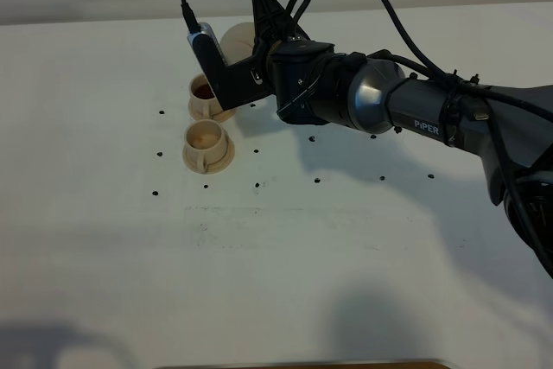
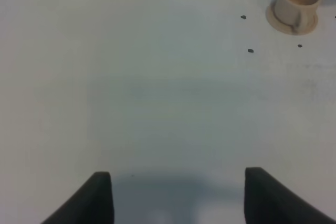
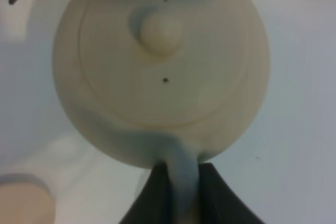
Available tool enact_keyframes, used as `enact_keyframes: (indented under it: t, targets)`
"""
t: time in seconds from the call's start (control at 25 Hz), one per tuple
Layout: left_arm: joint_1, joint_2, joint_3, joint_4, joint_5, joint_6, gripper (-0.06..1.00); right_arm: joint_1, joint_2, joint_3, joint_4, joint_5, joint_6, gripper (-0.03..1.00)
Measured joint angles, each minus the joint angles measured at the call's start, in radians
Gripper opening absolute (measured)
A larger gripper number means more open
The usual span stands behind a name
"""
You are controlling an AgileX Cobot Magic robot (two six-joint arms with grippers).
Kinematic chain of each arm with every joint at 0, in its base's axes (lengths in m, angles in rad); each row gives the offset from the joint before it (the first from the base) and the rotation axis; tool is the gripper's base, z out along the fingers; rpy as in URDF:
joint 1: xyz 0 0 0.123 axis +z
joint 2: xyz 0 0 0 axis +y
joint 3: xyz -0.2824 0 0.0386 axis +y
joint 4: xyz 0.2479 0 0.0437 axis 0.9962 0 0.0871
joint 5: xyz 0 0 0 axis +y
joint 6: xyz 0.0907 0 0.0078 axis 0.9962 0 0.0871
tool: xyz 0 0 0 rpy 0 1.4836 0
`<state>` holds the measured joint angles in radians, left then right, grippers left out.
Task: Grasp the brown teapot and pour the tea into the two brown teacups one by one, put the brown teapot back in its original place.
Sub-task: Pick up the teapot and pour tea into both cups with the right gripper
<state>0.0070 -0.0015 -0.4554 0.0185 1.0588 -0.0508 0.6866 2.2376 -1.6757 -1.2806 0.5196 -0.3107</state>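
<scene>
The brown teapot (image 1: pixel 238 41) sits at the far middle of the table, mostly hidden behind my right gripper (image 1: pixel 259 36). From the right wrist I look down on its knobbed lid (image 3: pixel 161 32), and my right gripper (image 3: pixel 181 195) is shut on the teapot's loop handle. The two brown teacups stand on saucers just left of the pot. Dark tea (image 1: pixel 203 91) shows in the far teacup (image 1: pixel 205 97), and the near teacup (image 1: pixel 207 144) has a paler brown inside. Far from both cups (image 2: pixel 298 2), my left gripper (image 2: pixel 178 198) is open over bare table. The original place is hidden.
Small dark dots (image 1: pixel 257 185) mark the white table (image 1: pixel 285 265). My right arm (image 1: pixel 432 114) stretches in from the right edge above the table. A blurred tan round shape (image 3: pixel 23 203) lies beside the pot. A tan strip (image 1: pixel 302 364) runs along the table's front edge.
</scene>
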Motion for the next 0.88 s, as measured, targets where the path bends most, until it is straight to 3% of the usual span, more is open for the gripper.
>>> enact_keyframes:
  t: [0.88]
  targets:
    - [0.000, 0.000, 0.000, 0.000, 0.000, 0.000, 0.60, 0.000, 0.000, 0.000, -0.056, 0.000, -0.006, 0.09]
